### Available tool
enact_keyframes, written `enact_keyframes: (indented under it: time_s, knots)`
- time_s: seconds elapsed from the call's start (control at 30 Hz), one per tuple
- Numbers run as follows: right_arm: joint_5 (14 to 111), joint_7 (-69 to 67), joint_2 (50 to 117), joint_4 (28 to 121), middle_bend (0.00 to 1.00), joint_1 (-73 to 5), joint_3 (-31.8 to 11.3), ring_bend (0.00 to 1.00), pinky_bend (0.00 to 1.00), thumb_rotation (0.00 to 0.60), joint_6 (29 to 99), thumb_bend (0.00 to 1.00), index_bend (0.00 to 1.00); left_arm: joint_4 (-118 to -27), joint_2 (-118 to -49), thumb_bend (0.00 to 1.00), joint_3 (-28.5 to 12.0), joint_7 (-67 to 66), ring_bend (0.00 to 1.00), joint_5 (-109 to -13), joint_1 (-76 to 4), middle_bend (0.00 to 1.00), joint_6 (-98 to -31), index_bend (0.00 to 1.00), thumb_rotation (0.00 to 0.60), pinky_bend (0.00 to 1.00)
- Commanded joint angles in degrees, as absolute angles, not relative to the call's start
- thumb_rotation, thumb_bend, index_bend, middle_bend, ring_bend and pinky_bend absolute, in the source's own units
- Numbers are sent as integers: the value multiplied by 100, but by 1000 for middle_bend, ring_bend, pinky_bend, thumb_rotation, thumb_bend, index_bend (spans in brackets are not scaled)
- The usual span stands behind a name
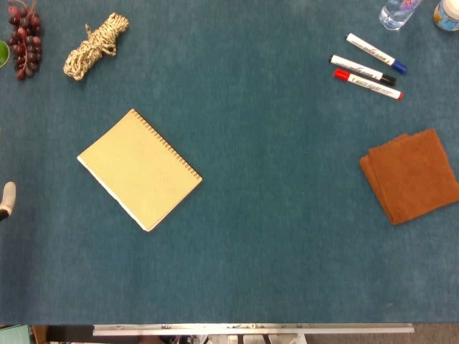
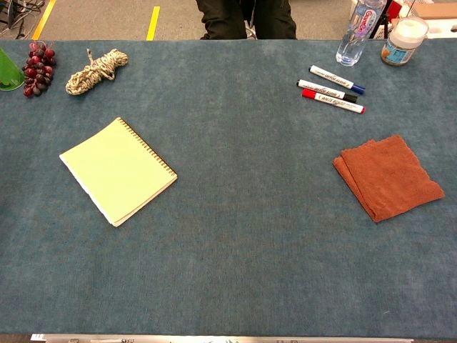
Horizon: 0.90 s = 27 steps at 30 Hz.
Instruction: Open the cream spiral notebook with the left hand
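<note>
The cream spiral notebook [image 1: 140, 170] [image 2: 118, 170] lies closed and flat on the blue table, left of centre, turned at an angle. Its wire spiral runs along the upper right edge. At the far left edge of the head view a small pale part of my left hand [image 1: 6, 199] pokes in, well apart from the notebook's left corner. Too little of it shows to tell how its fingers stand. The chest view does not show it. My right hand appears in neither view.
A bunch of dark grapes [image 2: 37, 68] and a rope bundle [image 2: 95, 70] lie at the back left. Three markers [image 2: 330, 89], a water bottle [image 2: 357, 28] and a jar [image 2: 403, 39] sit at the back right. A folded brown cloth [image 2: 385, 176] lies at the right.
</note>
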State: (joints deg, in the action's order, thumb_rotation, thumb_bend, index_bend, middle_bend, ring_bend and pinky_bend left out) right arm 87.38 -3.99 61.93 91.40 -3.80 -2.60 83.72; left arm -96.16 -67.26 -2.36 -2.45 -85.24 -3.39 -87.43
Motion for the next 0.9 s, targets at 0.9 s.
enact_keyframes:
  time_s: [0.9]
  knots:
    - [8752, -255, 5813, 9688, 268, -491, -485, 184, 292, 600, 8570, 232, 310, -6200, -7786, 340, 614, 1798, 27, -10543, -2002, 84, -7244, 139, 600, 20]
